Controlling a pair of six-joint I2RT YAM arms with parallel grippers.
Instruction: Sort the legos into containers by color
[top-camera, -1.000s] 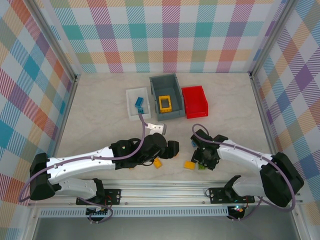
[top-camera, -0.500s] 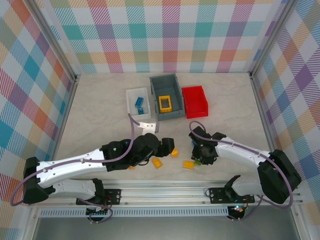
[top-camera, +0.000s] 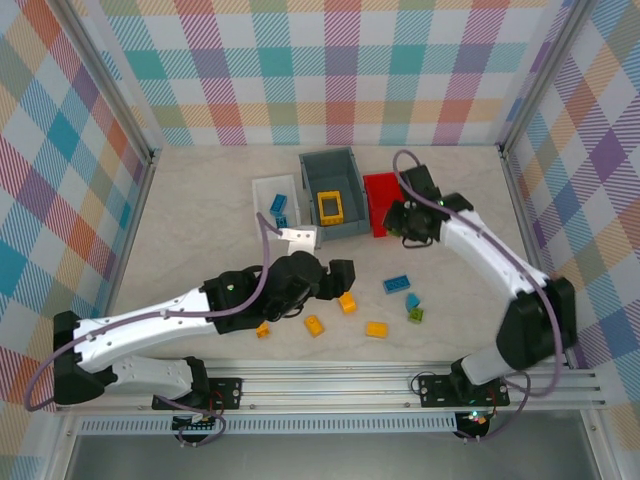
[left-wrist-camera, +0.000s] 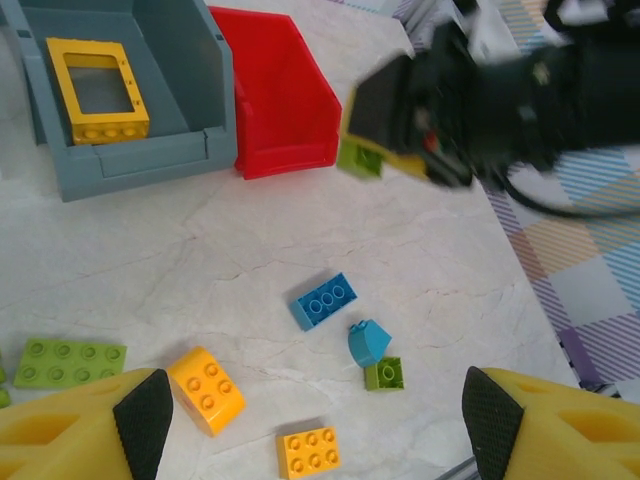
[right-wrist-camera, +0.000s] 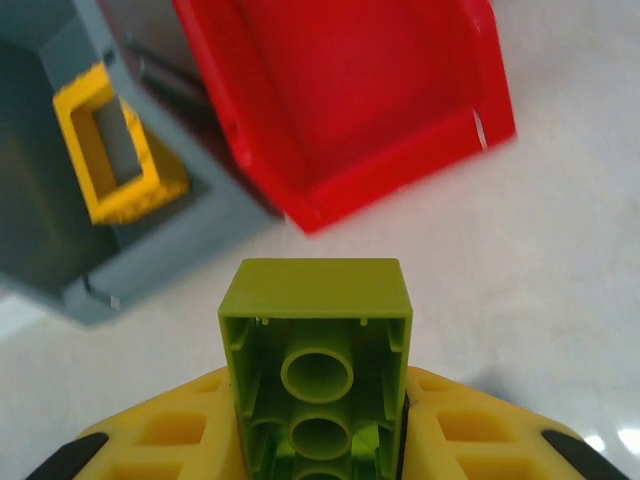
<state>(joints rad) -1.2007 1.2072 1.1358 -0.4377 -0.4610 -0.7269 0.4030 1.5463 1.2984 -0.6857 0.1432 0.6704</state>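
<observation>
My right gripper (top-camera: 406, 222) is shut on a green lego (right-wrist-camera: 315, 340), held above the table just in front of the red bin (right-wrist-camera: 350, 100); the same lego (left-wrist-camera: 360, 158) shows in the left wrist view. A hollow yellow frame (top-camera: 330, 206) lies in the grey bin (top-camera: 345, 165). Two blue legos (top-camera: 279, 205) sit in the white tray (top-camera: 262, 222). My left gripper (top-camera: 340, 272) hangs open over the loose legos: a blue brick (left-wrist-camera: 324, 300), a curved blue piece (left-wrist-camera: 367, 343), a small green one (left-wrist-camera: 385, 373), yellow ones (left-wrist-camera: 207, 389) and a green plate (left-wrist-camera: 65, 362).
More yellow bricks (top-camera: 314, 325) lie near the table's front edge, beside the left forearm. The three bins stand in a row at the middle back. Metal rails (top-camera: 520, 210) bound the table on both sides.
The right gripper closed on a green lego near the front and carried it away from me to the red bin. The left gripper rose slightly and stayed open.
</observation>
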